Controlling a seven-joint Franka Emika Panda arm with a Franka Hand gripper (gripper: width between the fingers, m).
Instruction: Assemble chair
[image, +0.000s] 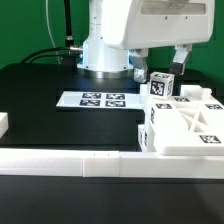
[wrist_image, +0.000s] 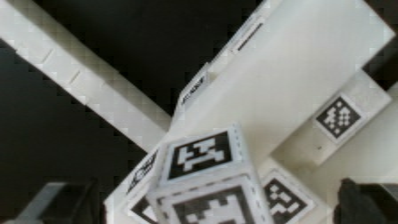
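Note:
The chair (image: 186, 126) is a white blocky body with black-and-white tags, standing on the black table at the exterior view's right. A short square tagged post (image: 160, 86) rises from its upper left corner. My gripper (image: 160, 70) hangs over that post, jaws open, one finger on each side of it. In the wrist view the post (wrist_image: 214, 178) fills the space between the dark fingers (wrist_image: 59, 198), with a gap left on either side. A tagged panel of the chair (wrist_image: 299, 90) lies beyond the post. Nothing is held.
The marker board (image: 98, 100) lies flat in front of the robot base (image: 105, 45). A long low white border rail (image: 90, 160) runs along the table's near edge and shows as a diagonal white bar (wrist_image: 89, 70) in the wrist view. A small white piece (image: 3, 123) sits at the exterior view's left edge.

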